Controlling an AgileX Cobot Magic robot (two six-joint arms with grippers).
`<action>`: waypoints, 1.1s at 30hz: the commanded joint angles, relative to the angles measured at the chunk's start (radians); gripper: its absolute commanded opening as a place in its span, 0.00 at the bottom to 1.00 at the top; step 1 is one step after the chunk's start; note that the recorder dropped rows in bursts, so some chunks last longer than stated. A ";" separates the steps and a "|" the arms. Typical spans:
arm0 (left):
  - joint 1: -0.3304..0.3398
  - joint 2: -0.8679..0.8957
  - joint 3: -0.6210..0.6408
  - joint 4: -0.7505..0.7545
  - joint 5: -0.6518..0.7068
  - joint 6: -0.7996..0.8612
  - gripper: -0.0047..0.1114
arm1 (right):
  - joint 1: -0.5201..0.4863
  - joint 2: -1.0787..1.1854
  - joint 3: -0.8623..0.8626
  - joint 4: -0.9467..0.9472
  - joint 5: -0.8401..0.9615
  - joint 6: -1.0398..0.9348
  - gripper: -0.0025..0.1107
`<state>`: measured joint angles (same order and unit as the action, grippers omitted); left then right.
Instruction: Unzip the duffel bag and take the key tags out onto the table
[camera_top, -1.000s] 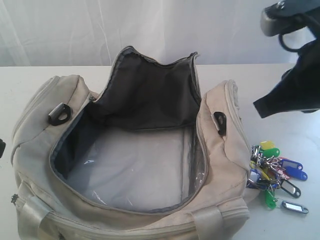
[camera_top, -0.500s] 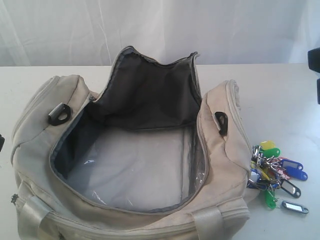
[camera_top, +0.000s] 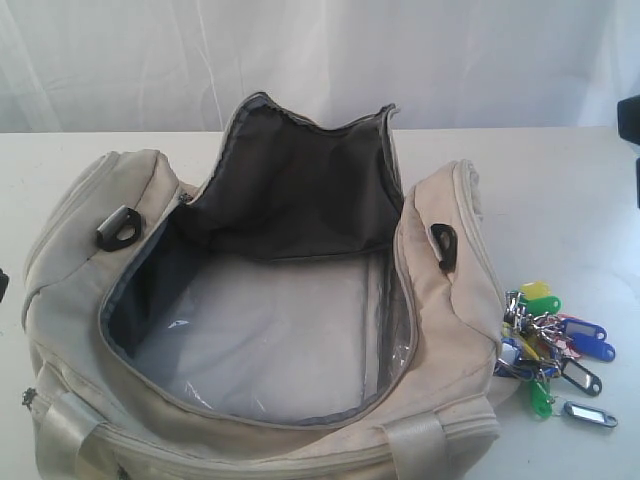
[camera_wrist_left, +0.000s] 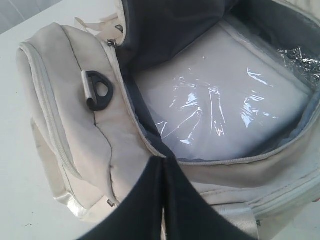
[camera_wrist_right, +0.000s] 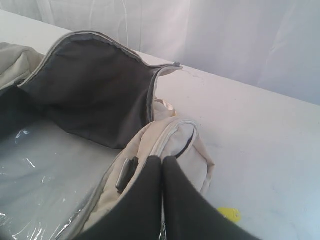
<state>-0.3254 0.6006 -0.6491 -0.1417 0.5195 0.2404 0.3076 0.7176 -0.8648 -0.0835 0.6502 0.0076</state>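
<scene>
Backdrop: white curtain (camera_top: 320, 60), soft vertical folds, spanning the whole rear. Furniture: one white matte table (camera_top: 570, 190), far edge meeting the curtain. Light: even, diffuse.

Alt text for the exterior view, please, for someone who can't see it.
A cream duffel bag lies unzipped on a white table, its grey-lined flap standing up. Colourful key tags lie on the table at its right end.
</scene>
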 joint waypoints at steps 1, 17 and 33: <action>0.003 0.000 0.009 -0.010 -0.001 0.000 0.04 | -0.007 -0.007 0.007 0.002 -0.009 -0.008 0.02; 0.222 -0.243 0.009 -0.006 0.000 0.000 0.04 | -0.007 -0.007 0.007 0.002 -0.007 -0.008 0.02; 0.233 -0.601 0.009 -0.042 -0.115 -0.038 0.04 | -0.007 -0.007 0.007 0.002 -0.007 -0.008 0.02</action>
<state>-0.0937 0.0157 -0.6471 -0.1665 0.4504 0.2186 0.3076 0.7176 -0.8648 -0.0835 0.6502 0.0076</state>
